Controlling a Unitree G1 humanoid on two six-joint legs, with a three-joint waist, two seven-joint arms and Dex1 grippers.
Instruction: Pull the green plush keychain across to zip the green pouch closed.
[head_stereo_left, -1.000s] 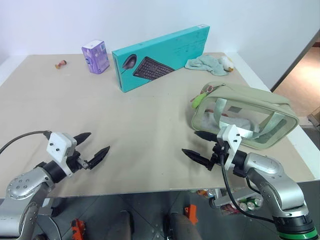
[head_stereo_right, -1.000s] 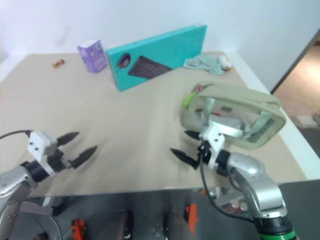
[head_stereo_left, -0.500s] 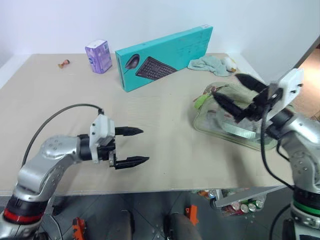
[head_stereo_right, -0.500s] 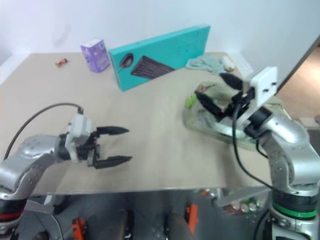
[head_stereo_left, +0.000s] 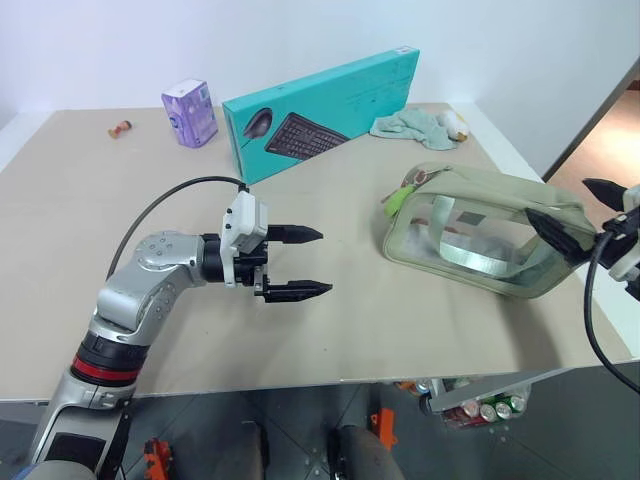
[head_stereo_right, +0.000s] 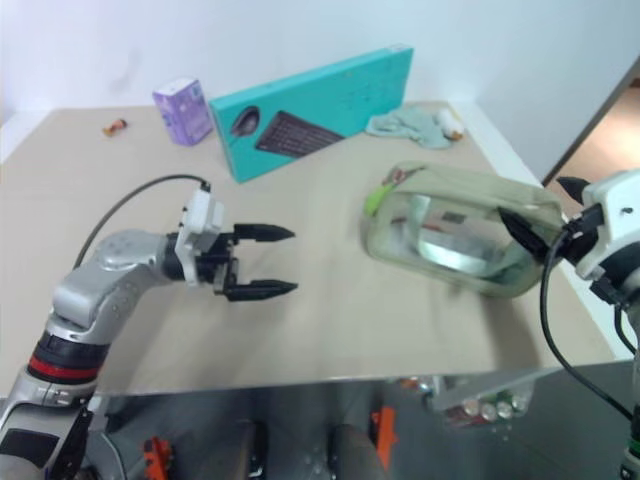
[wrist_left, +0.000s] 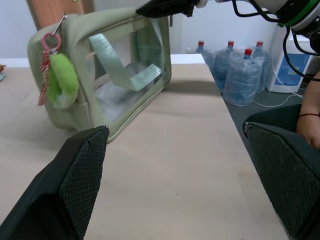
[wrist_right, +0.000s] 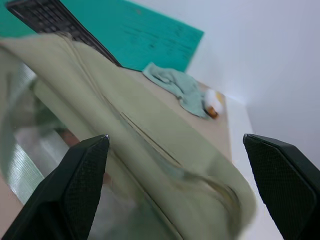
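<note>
The boxy pale sage-green fabric pouch with clear plastic sides (head_stereo_left: 480, 238) sits on the beige tabletop (head_stereo_left: 150, 220) toward three o'clock in the head view, close to the table's right edge. The small lime-green fuzzy ring keychain (wrist_left: 59, 80) hangs from a red-pink loop at the pouch's nine o'clock end, against its outer wall; from the head camera it is only a small green smear (head_stereo_left: 399, 199), its ring shape hard to make out. The zipper line along the pouch top is blurred in the right wrist view, so whether it is zipped cannot be told.

The left gripper (head_stereo_left: 300, 263) hovers above the table near its middle, its two black fingers spread wide and empty, pointing toward the pouch and well apart from it. The right gripper (head_stereo_left: 585, 215) is at the pouch's three o'clock end, fingers also spread with nothing between them; one fingertip overlaps the pouch's end, contact unclear, and the arm is cut off by the frame edge.

At twelve o'clock stand a long teal keyboard box (head_stereo_left: 325, 110), a small purple carton (head_stereo_left: 190, 113), and a crumpled mint cloth (head_stereo_left: 412, 126) with a small pale object beside it, too small to identify. A tiny reddish item (head_stereo_left: 120, 127) lies at eleven o'clock.
</note>
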